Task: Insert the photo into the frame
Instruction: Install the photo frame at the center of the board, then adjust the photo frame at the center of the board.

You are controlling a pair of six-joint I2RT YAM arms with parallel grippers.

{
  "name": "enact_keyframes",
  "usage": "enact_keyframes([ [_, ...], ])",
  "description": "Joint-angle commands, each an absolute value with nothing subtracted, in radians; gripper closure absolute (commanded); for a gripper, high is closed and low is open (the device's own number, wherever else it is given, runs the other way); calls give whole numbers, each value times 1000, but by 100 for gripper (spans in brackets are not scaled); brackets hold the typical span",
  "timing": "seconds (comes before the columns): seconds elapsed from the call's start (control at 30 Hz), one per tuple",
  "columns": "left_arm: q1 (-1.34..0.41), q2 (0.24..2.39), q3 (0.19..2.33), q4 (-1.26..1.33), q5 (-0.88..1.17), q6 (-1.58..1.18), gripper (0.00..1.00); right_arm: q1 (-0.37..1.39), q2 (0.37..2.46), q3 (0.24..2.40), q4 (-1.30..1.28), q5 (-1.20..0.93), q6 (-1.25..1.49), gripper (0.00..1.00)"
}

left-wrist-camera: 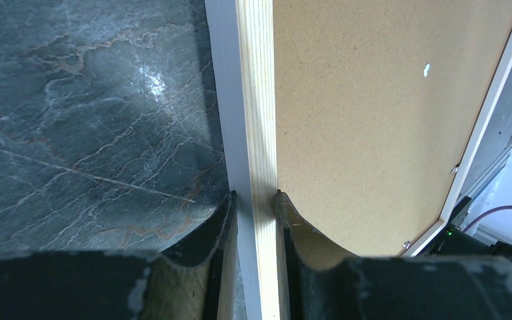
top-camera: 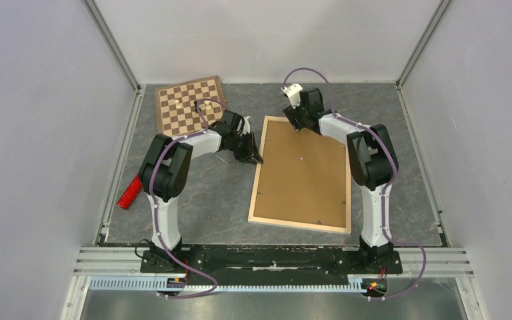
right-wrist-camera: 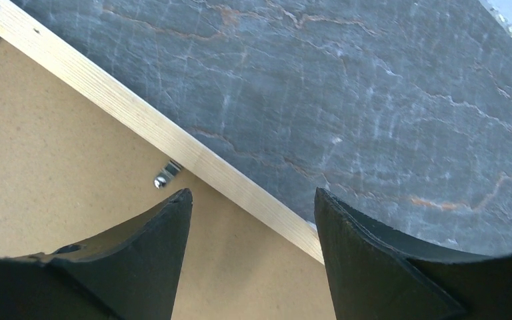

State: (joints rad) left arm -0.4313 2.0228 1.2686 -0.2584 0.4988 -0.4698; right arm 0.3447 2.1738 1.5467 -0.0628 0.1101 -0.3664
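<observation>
The frame [top-camera: 300,224] lies face down on the grey table, a brown backing board [top-camera: 303,175] filling it. The photo is not visible in any view. My left gripper [top-camera: 257,159] is shut on the frame's left wooden bar near its middle. In the left wrist view the fingers [left-wrist-camera: 255,197] clamp the bar [left-wrist-camera: 257,100] from both sides, the board [left-wrist-camera: 360,120] to the right. My right gripper [top-camera: 300,127] is open over the frame's far edge. In the right wrist view it [right-wrist-camera: 252,191] straddles the bar [right-wrist-camera: 140,117], touching nothing, above the board [right-wrist-camera: 53,173].
A checkered chessboard [top-camera: 190,105] with a few pieces lies at the back left, close behind my left arm. A red block [top-camera: 129,192] lies at the left edge. A small metal clip [right-wrist-camera: 165,175] sits on the frame's inner edge. Enclosure walls stand on three sides.
</observation>
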Motion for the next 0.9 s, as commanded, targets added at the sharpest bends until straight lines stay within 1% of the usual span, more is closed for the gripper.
enact_keyframes([
  [0.0,-434,2100,1254,-343,406,-427,98,320,2051,1516,-30,115,-368,29],
  [0.2,-434,2116,1327,-387,375,-379,98,286,1932,1406,-29,75,-366,29],
  [0.57,-439,2227,1628,-654,241,-81,98,229,1745,1180,-22,9,-368,29],
  [0.7,-451,2259,1696,-712,207,12,98,211,1696,1105,-8,3,-368,29],
  [0.87,-477,2294,1754,-773,175,188,98,176,1666,1062,17,-21,-365,29],
])
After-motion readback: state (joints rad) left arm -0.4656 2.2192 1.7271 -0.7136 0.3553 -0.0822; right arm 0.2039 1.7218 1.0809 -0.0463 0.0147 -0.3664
